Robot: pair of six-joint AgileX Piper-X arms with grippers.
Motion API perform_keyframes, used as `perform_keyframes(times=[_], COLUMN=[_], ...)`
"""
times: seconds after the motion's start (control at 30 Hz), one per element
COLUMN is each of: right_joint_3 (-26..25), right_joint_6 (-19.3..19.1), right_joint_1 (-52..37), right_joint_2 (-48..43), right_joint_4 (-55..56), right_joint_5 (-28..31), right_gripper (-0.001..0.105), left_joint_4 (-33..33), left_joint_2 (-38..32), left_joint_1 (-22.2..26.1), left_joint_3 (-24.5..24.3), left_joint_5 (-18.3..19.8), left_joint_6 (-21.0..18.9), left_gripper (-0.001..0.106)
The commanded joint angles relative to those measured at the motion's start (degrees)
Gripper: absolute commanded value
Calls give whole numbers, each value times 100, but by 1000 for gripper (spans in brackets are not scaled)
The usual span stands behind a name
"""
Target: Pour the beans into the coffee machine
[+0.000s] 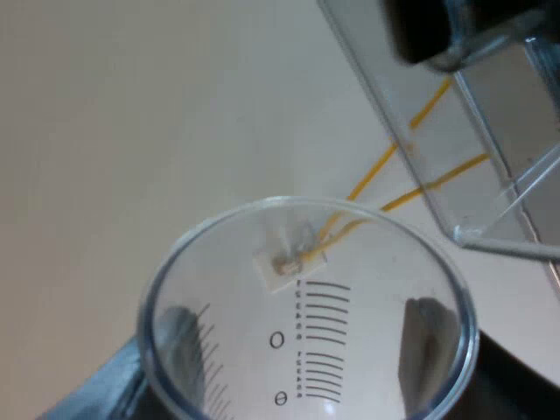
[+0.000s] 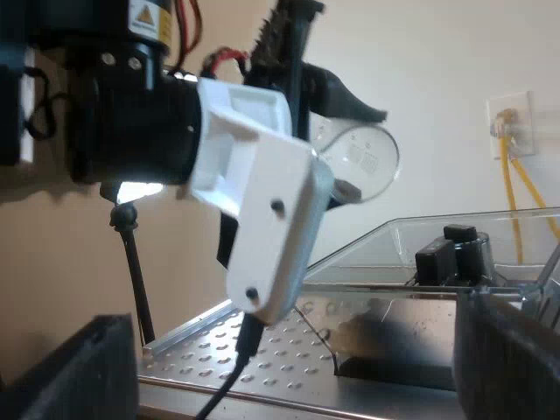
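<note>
Our left gripper pinches the measuring glass by its walls near the bean hopper, likely light, slick and breakable, while our right gripper gapes wide, empty.

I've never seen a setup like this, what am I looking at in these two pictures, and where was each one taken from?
This is a two-armed robot at an espresso machine; each picture is taken from one arm's wrist. The left wrist view looks into the mouth of a clear measuring glass that the left tool grips; its dark fingers show through the wall. The glass looks empty. The right wrist view shows that glass tipped on its side, raised close to the machine's bean hopper. The right tool is open, holding nothing, over the machine's metal top.
</note>
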Motion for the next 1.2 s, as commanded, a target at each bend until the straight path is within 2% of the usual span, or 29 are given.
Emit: perform_keyframes(times=[0.03,0.1,0.2,0.3,0.37,0.4,0.47,0.57,0.63,0.67,0.7,0.77,0.8,0.87,0.97,1.07,1.1,1.17,1.2], right_joint_3=[-28,-28,-28,-28,-28,-28,-28,-28,-28,-28,-39,-42,-42,-42,-42,-42,-42,-42,-42], right_joint_6=[-17,-17,-17,-17,-91,-108,-118,-345,-434,-462,-462,-581,-600,-629,-704,-704,-704,-704,-704], right_joint_1=[9,9,9,9,9,9,9,9,9,9,9,9,9,9,9,9,9,9,9], right_joint_2=[-40,-40,-40,-40,-40,-40,-70,-161,-236,-323,-363,-539,-586,-744,-908,-1016,-1033,-1060,-1058], right_joint_4=[-87,-87,-87,-87,-87,-87,-73,160,354,614,709,1064,1116,1381,1737,2094,2155,2321,2345], right_joint_5=[-3,-3,-21,-309,-730,-773,-795,-822,-822,-822,-853,-981,-996,-1059,-1117,-1190,-1246,-1382,-1403], right_gripper=[78,78,78,78,78,78,78,78,78,78,78,78,78,78,78,78,78,78,78], left_joint_4=[-100,-100,-100,-100,-75,-54,169,557,964,1287,1362,1787,1893,2202,2426,2893,2923,3388,3424], left_joint_2=[-283,-356,-479,-605,-722,-761,-929,-1057,-1212,-1305,-1332,-1490,-1510,-1656,-1799,-2007,-2016,-2139,-2149], left_joint_1=[13,13,13,13,13,13,13,13,13,13,37,111,140,278,446,815,835,1155,1180], left_joint_3=[-23,-23,-23,-23,-23,-23,-23,-23,-23,-23,-23,-23,-23,-23,-23,-8,-8,-8,-8], left_joint_5=[-15,-106,-363,-681,-884,-904,-997,-1025,-1024,-1024,-1008,-943,-908,-721,-511,136,178,565,619], left_joint_6=[-645,-879,-1428,-2073,-2845,-3074,-3768,-4114,-4515,-4917,-5071,-5822,-5941,-6574,-7011,-7580,-7580,-7911,-7973], left_gripper=[33,33,33,33,33,33,33,33,33,33,33,33,33,33,33,33,33,33,33])
